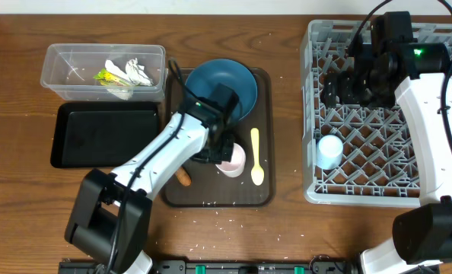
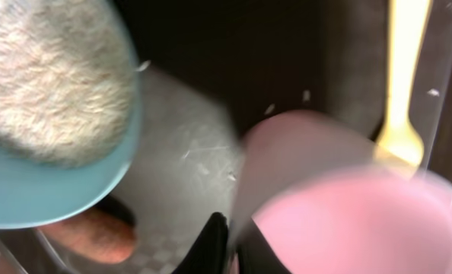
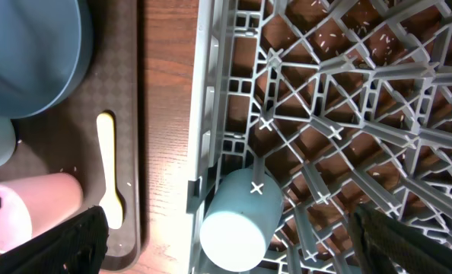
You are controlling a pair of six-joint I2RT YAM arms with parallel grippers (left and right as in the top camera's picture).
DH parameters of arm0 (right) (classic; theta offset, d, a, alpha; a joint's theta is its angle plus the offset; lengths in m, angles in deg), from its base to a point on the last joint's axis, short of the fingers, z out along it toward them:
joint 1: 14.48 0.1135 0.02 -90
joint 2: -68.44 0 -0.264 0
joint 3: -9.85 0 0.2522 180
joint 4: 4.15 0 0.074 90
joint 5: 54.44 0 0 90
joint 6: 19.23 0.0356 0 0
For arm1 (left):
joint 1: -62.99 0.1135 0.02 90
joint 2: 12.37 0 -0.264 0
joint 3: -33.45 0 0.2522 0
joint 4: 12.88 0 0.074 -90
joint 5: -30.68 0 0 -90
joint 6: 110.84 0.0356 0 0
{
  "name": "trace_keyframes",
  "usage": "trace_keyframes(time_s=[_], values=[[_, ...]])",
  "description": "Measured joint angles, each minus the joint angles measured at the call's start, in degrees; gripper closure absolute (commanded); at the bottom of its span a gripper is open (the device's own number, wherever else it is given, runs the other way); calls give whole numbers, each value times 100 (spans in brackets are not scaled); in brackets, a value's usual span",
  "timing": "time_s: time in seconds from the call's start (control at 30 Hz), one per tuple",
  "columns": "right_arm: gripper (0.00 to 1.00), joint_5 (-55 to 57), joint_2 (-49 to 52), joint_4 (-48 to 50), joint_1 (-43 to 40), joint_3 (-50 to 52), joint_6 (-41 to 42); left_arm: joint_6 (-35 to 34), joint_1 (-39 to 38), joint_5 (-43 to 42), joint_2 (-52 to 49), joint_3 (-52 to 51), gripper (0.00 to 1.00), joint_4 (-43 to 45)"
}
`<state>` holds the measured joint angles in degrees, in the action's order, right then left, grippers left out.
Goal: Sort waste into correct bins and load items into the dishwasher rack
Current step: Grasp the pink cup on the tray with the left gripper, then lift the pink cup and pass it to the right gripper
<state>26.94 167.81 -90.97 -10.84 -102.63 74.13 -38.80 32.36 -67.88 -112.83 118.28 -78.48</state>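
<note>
My left gripper [image 1: 220, 154] is at the pink cup [image 1: 232, 160], which stands upright on the brown serving tray [image 1: 264, 194]. In the left wrist view its black fingers [image 2: 227, 247] are closed over the pink cup's [image 2: 348, 228] wall. The blue plate [image 1: 224, 85], the yellow spoon [image 1: 256, 156] and the orange-brown stick [image 1: 183, 177] are on the same tray. The grey rack [image 1: 363, 190] holds the light blue cup [image 1: 330, 150]. My right gripper [image 1: 342, 87] is open over the rack, above that cup [image 3: 237, 217]. The white bowl is mostly hidden.
The clear tub [image 1: 58, 76] at the back left holds white tissue [image 1: 138, 72] and yellow-green scraps [image 1: 104, 75]. The black tray [image 1: 104, 137] lies in front of it. Rice grains [image 1: 211, 222] are scattered on the table near the front edge.
</note>
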Motion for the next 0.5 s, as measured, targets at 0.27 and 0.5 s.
trace_keyframes(time_s=[0.27, 0.5], values=[[2, -507, 0, 107, -2, 0, -236, -26, 81, -501, 39, 2, 94, 37], [1, -2277, 0, 686, 35, 7, -922, 35, 1325, -2747, 955, 140, 94, 844]])
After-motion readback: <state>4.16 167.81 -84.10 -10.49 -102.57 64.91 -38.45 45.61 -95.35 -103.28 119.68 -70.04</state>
